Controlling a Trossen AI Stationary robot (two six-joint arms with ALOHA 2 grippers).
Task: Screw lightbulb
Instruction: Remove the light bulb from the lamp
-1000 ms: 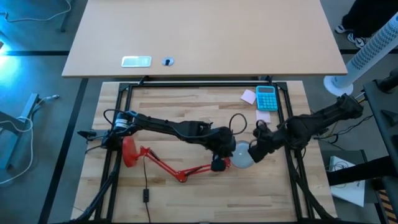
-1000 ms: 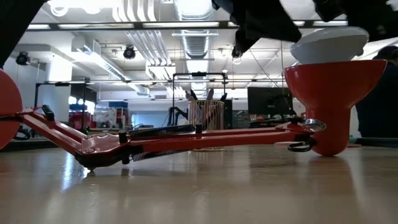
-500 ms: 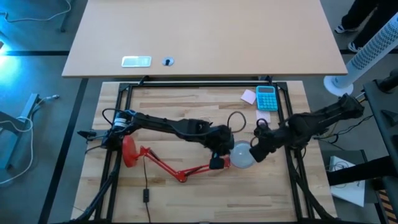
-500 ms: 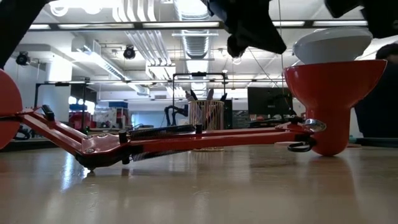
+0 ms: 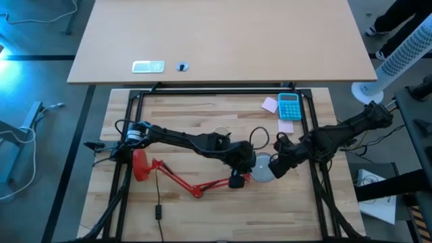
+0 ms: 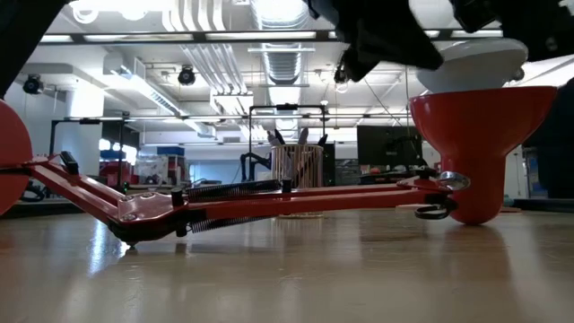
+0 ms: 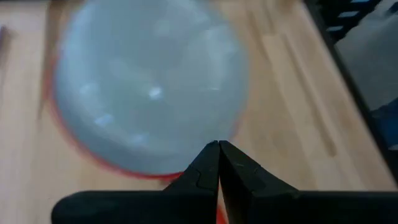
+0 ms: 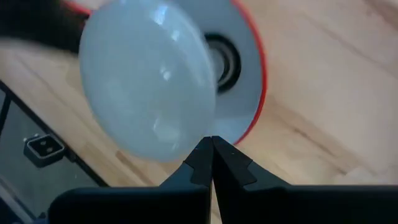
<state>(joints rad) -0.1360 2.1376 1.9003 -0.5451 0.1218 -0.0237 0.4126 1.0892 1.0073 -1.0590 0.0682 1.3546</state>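
A red desk lamp point(image 5: 196, 185) lies on the wooden table, its round base point(image 5: 140, 166) at the left. Its cone shade point(image 6: 480, 148) stands on its narrow end, mouth up. The white lightbulb point(image 5: 262, 169) sits tilted in the shade's mouth, dome up point(image 6: 471, 65). The right wrist view shows the bare socket point(image 8: 224, 59) beside the bulb. My left gripper point(image 5: 246, 166) is shut at the bulb's left side. My right gripper point(image 5: 274, 167) is shut at its right side. My left gripper touches the left side of the bulb's dome point(image 7: 186, 149) with its shut fingertips point(image 6: 432, 61). It comes slanting down from the table's left. The bulb leans in the shade. My right gripper has its shut fingertips at the right edge of the dome point(image 8: 186, 140), slanting down from the table's right. I cannot tell whether they touch the bulb.
A teal calculator point(image 5: 289, 106) and pink sticky notes point(image 5: 270, 104) lie at the far right. A wire pen holder point(image 5: 221, 133) stands behind the left arm. Black frame rails point(image 5: 312, 135) border the table. The lamp's cord point(image 5: 158, 202) runs toward the near edge.
My left gripper drew back a little toward the table's left and up, then came back down against the bulb's left side, staying shut. The bulb has settled slightly flatter in the shade.
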